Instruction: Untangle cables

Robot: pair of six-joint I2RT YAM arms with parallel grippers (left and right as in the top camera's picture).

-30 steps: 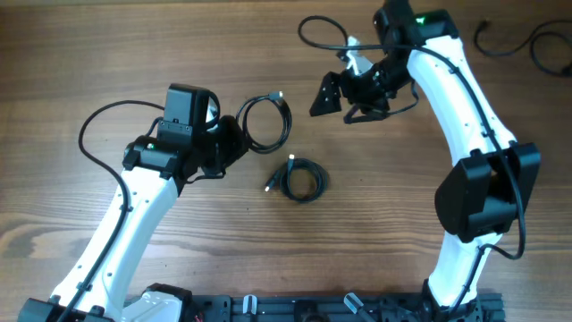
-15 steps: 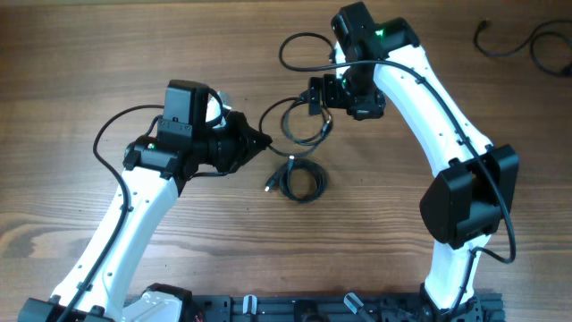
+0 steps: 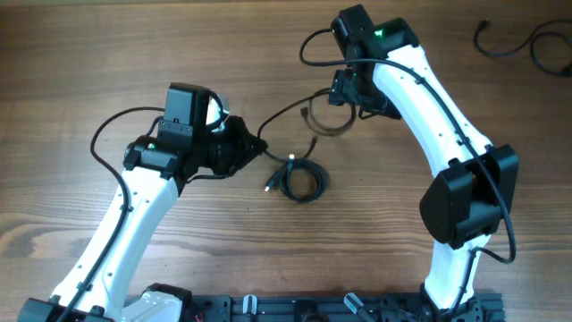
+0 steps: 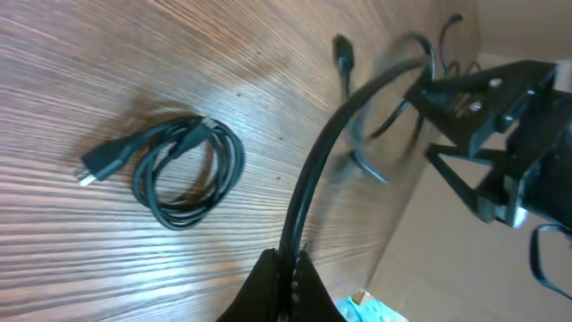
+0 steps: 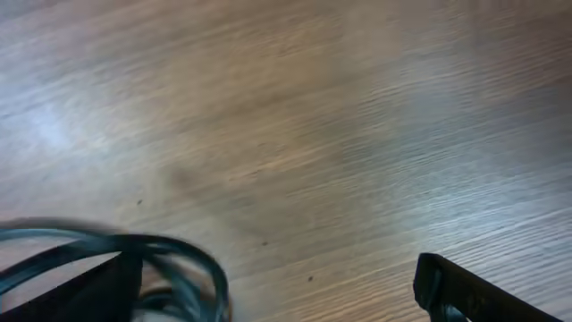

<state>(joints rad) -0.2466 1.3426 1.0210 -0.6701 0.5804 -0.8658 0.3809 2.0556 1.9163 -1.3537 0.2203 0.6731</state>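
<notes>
Two arms work over a wooden table. At least three thin black cables are in view: one stretched cable, one coiled cable, and some loose strands at the far right corner. I cannot tell whether those strands are one cord or two.

The stretched cable runs from the left gripper up and away toward the right arm. Near that arm it bends into a hanging loop with a small plug end showing. It looks lifted off the wood along most of its length, and in both wrist views its far part is blurred.

The coiled cable lies flat on the table in a few tidy round turns. A plug with a pale metal tip sticks out at its left side. It sits just beside and below the stretched cable, between the two arms, and neither gripper touches it.

The left gripper's fingers are pressed together on the near end of the stretched cable, which rises straight out from between their tips.

The right gripper has its fingers spread wide apart with bare wood between them. The looped part of the stretched cable lies against the left-hand finger in its wrist view and is not pinched.
</notes>
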